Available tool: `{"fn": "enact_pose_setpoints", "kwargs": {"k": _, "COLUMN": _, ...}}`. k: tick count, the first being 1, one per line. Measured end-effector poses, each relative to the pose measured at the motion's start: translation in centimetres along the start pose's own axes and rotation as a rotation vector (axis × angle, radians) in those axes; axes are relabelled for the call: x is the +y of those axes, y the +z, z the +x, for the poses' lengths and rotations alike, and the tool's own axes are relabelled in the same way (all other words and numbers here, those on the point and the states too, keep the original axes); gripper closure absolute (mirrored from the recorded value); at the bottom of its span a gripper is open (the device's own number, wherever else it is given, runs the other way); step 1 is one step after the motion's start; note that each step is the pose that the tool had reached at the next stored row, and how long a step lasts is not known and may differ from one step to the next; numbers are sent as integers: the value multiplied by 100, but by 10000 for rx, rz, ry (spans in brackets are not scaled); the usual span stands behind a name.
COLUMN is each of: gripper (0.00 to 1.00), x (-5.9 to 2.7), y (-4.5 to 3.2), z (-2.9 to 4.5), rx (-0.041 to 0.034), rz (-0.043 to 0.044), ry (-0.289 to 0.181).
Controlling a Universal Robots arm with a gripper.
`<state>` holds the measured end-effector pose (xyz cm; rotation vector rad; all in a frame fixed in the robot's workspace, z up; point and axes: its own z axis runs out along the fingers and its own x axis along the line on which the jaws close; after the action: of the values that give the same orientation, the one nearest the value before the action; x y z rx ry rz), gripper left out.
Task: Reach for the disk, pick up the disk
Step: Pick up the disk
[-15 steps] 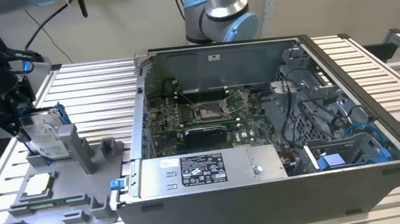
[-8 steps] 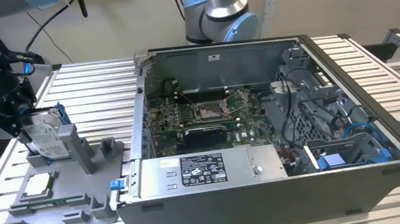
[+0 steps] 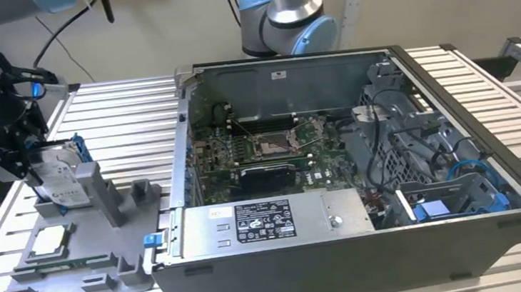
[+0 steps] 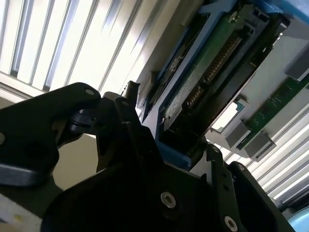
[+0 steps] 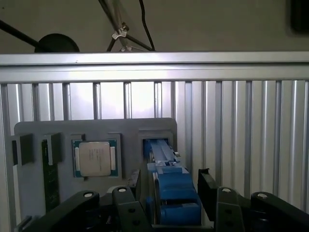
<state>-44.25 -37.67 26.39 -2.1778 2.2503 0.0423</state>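
Observation:
The disk (image 3: 61, 181) stands on edge in a slot at the back of the grey fixture plate (image 3: 110, 279), on the exterior view's left. Its silver face with a white label is ringed by a blue frame. My gripper (image 3: 23, 165) has come down over its upper end. In the first wrist view the disk's blue edge (image 5: 171, 186) runs from the slot up between my black fingers (image 5: 206, 186), which stand open on both sides. The second wrist view shows its green circuit-board side (image 4: 203, 77) between the same fingers (image 4: 169, 140). The gripper is open around the disk.
A square silver chip (image 3: 48, 242) (image 5: 95, 158) and a green memory stick (image 5: 48, 179) lie in the fixture beside the slot. An open computer case (image 3: 341, 181) stands to the exterior view's right. A second arm's base (image 3: 287, 21) rises behind it. The table (image 3: 114, 110) is slatted aluminium.

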Motion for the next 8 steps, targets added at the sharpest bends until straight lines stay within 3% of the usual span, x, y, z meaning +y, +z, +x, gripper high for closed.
{"fn": "enact_pose_setpoints", "kwargs": {"k": 8, "gripper": 0, "x": 0, "y": 23, "z": 1, "rx": -39, "rz": 19, "ry": -1}}
